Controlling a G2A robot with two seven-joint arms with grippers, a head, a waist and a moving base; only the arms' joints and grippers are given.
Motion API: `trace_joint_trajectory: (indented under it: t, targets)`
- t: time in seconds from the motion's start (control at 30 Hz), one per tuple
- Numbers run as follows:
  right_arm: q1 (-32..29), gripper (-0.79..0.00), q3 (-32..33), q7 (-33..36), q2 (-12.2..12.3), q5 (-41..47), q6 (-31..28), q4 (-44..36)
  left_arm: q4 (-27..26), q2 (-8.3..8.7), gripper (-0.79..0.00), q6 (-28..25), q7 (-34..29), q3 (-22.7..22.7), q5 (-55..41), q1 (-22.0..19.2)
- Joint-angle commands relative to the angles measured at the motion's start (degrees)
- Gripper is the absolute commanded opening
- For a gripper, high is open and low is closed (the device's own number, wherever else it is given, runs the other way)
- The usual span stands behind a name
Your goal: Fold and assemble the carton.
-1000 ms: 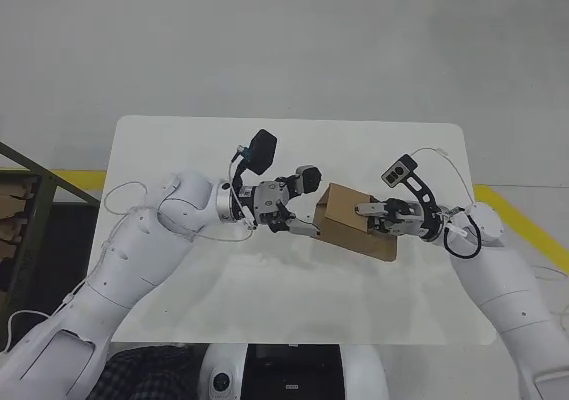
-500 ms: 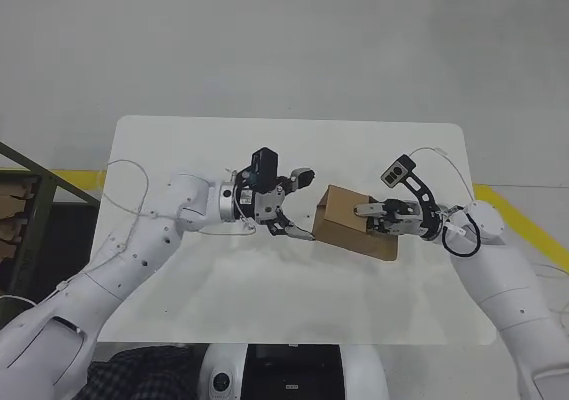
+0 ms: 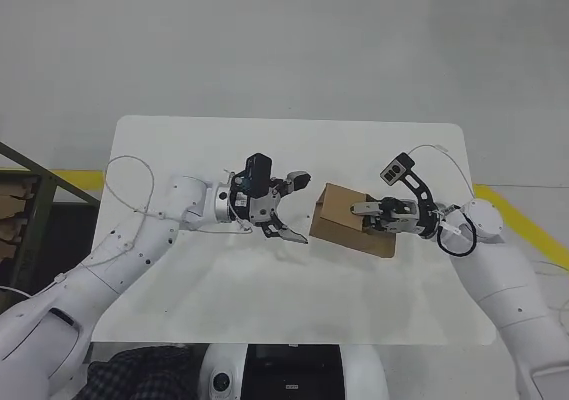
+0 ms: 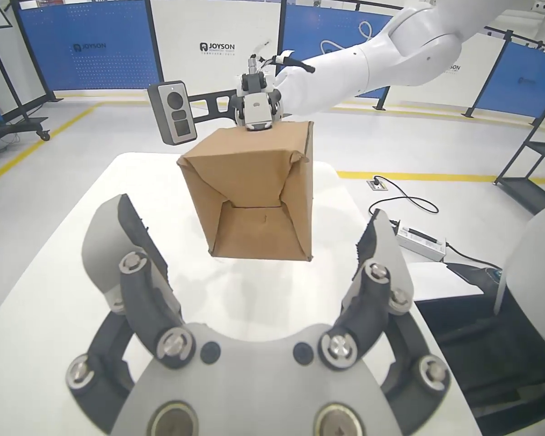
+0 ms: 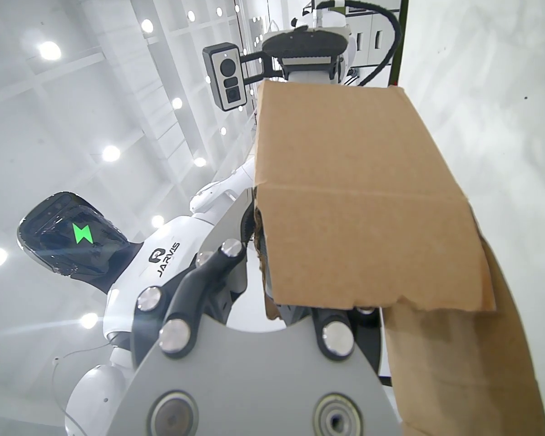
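One carton (image 3: pixel 352 222), hanging in the air over the table (image 3: pixel 164 160) w/ the right gripper (image 3: pixel 371 212) clamped on one end wall. The left gripper (image 3: pixel 298 210) sits just beside the opposite end, spread wide, holding nothing, so 2 grippers, 1 box. Looks light, thin cardboard, prob. creases easily. I'd pinch at panel edges or push flaps flat, not squeeze mid-wall.

The carton (image 5: pixel 359 210) covers the right gripper's (image 3: pixel 366 211) fingertips in the right wrist view, so their hold on the cardboard is hidden. One brown flap (image 5: pixel 463 365) there runs off the view's edge, its end cut short.
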Motion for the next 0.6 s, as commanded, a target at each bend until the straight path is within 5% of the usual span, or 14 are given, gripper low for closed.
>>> trace_joint_trajectory:
  t: [0.0, 0.2, 0.57]
  targets:
    - [0.00, -0.785, 0.00, 0.00, 0.00, 0.00, 0.00, 0.00, 0.00, 0.00, 0.000, 0.00, 0.00, 0.00, 0.00, 0.00]
    - [-0.87, -0.785, -0.17, -3.89, 0.02, -3.59, -0.01, -2.27, -0.94, -0.06, 0.000, 3.11, -2.78, -1.20, -0.12, 1.43]
    - [-0.62, -0.785, -1.52, -4.63, -0.24, -8.69, -0.36, -3.00, -0.94, -1.06, 0.000, 1.31, -6.53, -1.08, 0.86, 1.92]
